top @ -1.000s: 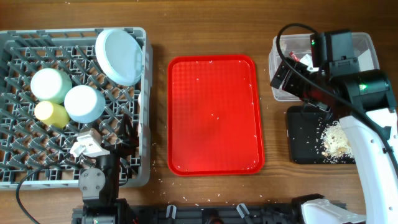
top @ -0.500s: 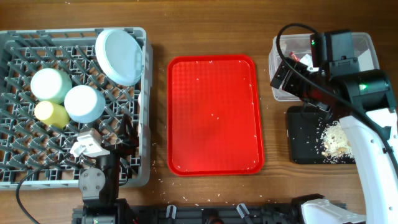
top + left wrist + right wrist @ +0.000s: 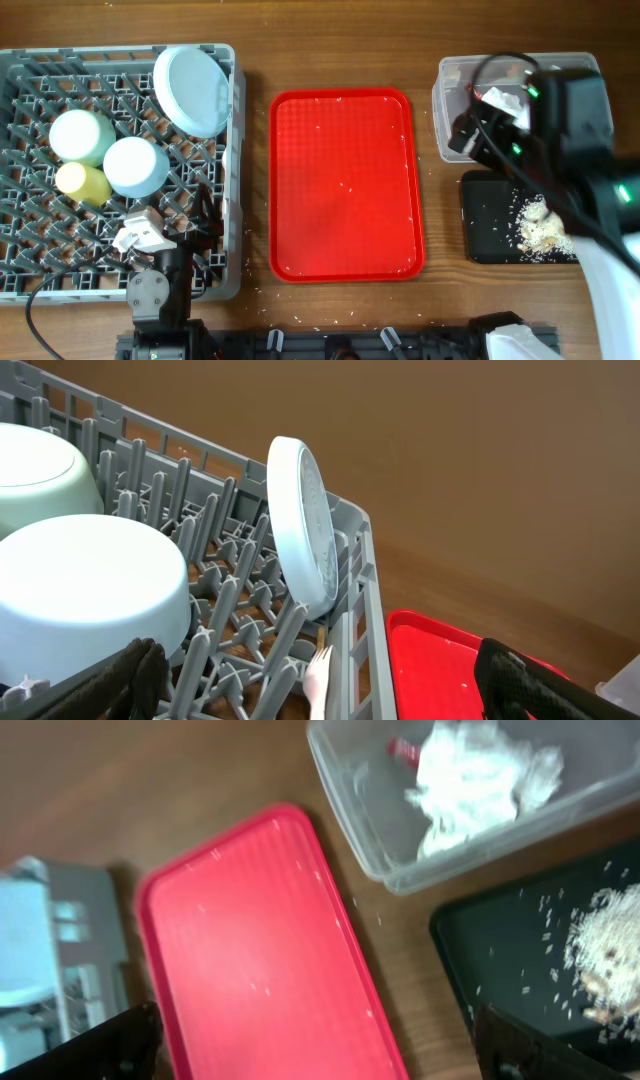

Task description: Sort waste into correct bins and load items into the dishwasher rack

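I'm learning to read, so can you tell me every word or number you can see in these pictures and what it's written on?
No word, number or sign can be read anywhere.
The red tray, grey rack, blue plate, clear tub and black tray: all plain, no print showing.
The red wrapper scrap in the tub: too small and blurred to tell whether it carries any print.

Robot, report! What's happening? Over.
Left pincer open, right pincer open, both empty. Napkin in clear tub, crumbs on black tray, plate in rack. Nothing blocking.
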### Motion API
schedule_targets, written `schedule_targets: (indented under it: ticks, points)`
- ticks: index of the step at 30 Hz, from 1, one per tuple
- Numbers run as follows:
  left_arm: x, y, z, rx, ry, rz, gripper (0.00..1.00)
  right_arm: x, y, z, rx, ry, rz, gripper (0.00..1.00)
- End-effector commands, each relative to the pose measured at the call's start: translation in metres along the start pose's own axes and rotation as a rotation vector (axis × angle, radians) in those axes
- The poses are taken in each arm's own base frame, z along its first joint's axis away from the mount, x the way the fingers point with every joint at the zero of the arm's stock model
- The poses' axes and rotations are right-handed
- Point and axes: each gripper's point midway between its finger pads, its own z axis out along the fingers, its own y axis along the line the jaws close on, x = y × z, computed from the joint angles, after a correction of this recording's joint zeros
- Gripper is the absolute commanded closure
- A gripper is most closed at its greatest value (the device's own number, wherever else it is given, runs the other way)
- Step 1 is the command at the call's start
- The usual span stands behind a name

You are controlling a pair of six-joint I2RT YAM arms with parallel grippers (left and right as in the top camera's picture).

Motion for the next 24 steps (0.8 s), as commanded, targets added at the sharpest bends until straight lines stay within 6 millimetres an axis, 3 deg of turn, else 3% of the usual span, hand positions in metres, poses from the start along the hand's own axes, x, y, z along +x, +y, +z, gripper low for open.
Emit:
schedule_targets:
  ticks: [1,3,7,9,13,16,21,24]
  points:
    - [0.000,0.000,0.000,0.004,-0.002,0.019,0.00,-0.017,-0.011,-0.047,-0.024,-0.194,0.064,0.00]
    - [0.000,0.000,0.000,0.004,-0.002,0.019,0.00,-0.011,-0.017,-0.066,-0.060,-0.247,0.143,0.00]
    - [0.000,0.000,0.000,0.004,-0.002,0.019,0.00,0.020,-0.039,-0.062,-0.075,-0.277,0.136,0.00]
    - [0.000,0.000,0.000,0.004,-0.002,0.019,0.00,0.029,-0.034,-0.057,-0.147,-0.332,0.001,0.00]
    - [0.000,0.000,0.000,0.004,-0.002,0.019,0.00,0.052,-0.008,-0.052,-0.381,-0.505,-0.335,0.01]
    - [0.000,0.000,0.000,0.004,-0.002,0.019,0.00,0.076,-0.002,-0.024,-0.472,-0.560,-0.459,0.00]
    - [0.000,0.000,0.000,0.004,-0.002,0.019,0.00,0.104,0.005,0.021,-0.614,-0.621,-0.505,0.00]
    - [0.000,0.000,0.000,0.004,-0.002,0.020,0.00,0.113,0.000,0.034,-0.623,-0.645,-0.509,0.00]
